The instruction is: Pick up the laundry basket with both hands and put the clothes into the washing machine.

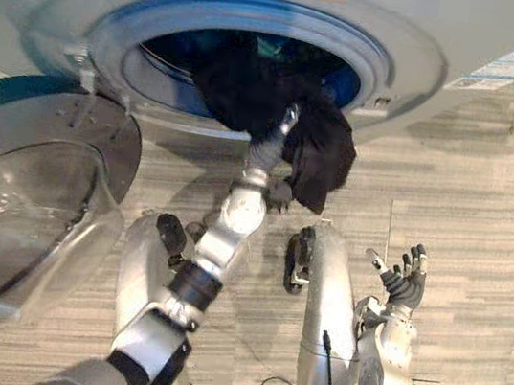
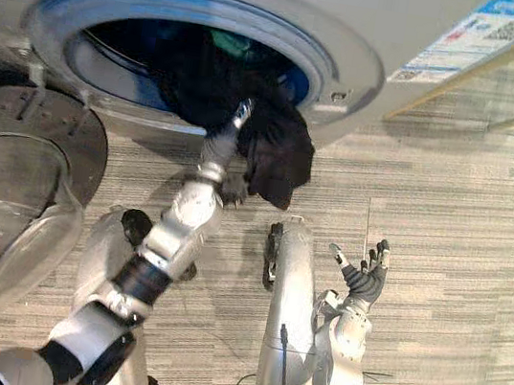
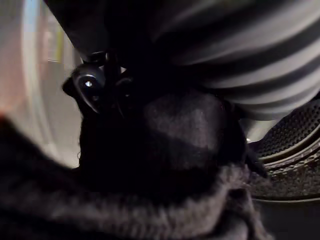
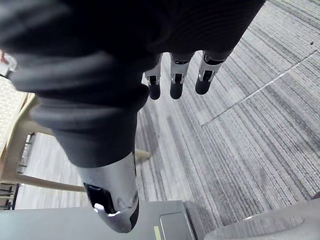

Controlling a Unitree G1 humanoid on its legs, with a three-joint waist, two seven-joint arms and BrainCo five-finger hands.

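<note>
At washer opening: left hand, black clothes.

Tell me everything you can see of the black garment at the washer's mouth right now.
The black garment is soft, matte, dark cloth, bunched and crumpled; up close in the left wrist view it looks fuzzy. Most of it sits in the round opening of the washing machine, against the blue-lit drum. One fold droops over the lower rim and hangs free. The left hand reaches up into its underside; it grips the cloth. Something green lies behind it inside.
</note>
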